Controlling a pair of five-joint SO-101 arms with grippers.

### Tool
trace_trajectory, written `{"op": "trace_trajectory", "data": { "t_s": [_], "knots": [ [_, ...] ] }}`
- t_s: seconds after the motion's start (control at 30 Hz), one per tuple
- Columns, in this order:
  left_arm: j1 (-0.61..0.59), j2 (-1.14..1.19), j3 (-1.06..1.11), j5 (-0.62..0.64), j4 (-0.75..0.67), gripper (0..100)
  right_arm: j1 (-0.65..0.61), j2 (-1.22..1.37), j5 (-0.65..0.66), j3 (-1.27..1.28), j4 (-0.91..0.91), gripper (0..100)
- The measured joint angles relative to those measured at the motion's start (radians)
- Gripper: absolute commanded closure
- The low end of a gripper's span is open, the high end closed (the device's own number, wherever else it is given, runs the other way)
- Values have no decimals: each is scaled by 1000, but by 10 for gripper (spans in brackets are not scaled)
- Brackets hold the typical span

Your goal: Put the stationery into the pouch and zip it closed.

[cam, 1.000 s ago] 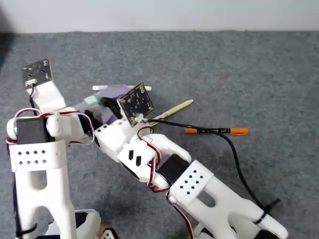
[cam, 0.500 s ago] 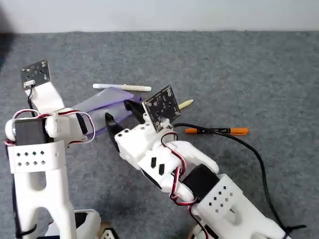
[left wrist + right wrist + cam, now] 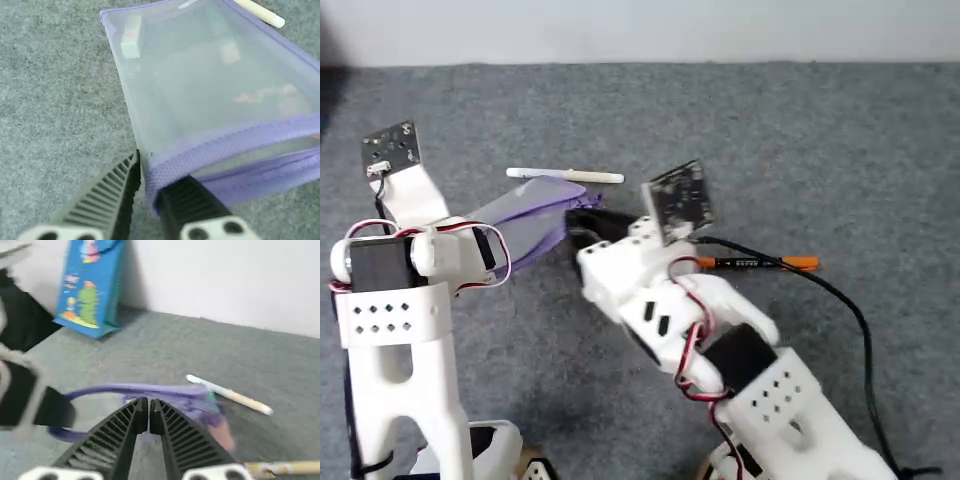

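Observation:
The translucent pouch (image 3: 520,218) with purple zip trim lies left of centre, its opening toward the right arm. My left gripper (image 3: 147,187) is shut on the pouch (image 3: 210,90) at a trimmed corner. Small pale shapes show through the mesh. My right gripper (image 3: 582,222) is beside the pouch's open end, fingers shut together (image 3: 149,407) in front of the purple rim (image 3: 165,390), with nothing clearly between them. A white pen (image 3: 565,176) lies just behind the pouch. An orange pen (image 3: 760,263) lies to the right. A yellowish pen (image 3: 282,468) lies near the right arm.
Grey carpet (image 3: 820,140) covers the table, with open room at the back and right. The right arm's black cable (image 3: 840,310) crosses over the orange pen. A blue printed bag (image 3: 92,285) stands against the wall.
The right gripper drew back from over the pouch toward the right and is now shut. Its camera board now covers the yellowish pen. The left arm kept still.

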Motion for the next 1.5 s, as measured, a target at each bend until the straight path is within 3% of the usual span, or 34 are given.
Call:
{"op": "trace_trajectory", "data": {
  "t_s": [0.37,0.6,0.73,0.97,1.27,1.5],
  "knots": [
    [0,0,0,0,0,987,353,-115,-2,-75,365,961],
    [0,0,0,0,0,987,489,6,288,-71,443,824],
    [0,0,0,0,0,987,509,157,362,-71,443,745],
    [0,0,0,0,0,987,512,466,537,-94,443,757],
    [0,0,0,0,0,987,529,881,749,-318,443,757],
    [0,0,0,0,0,987,575,1175,842,-516,443,757]
  ]
}}
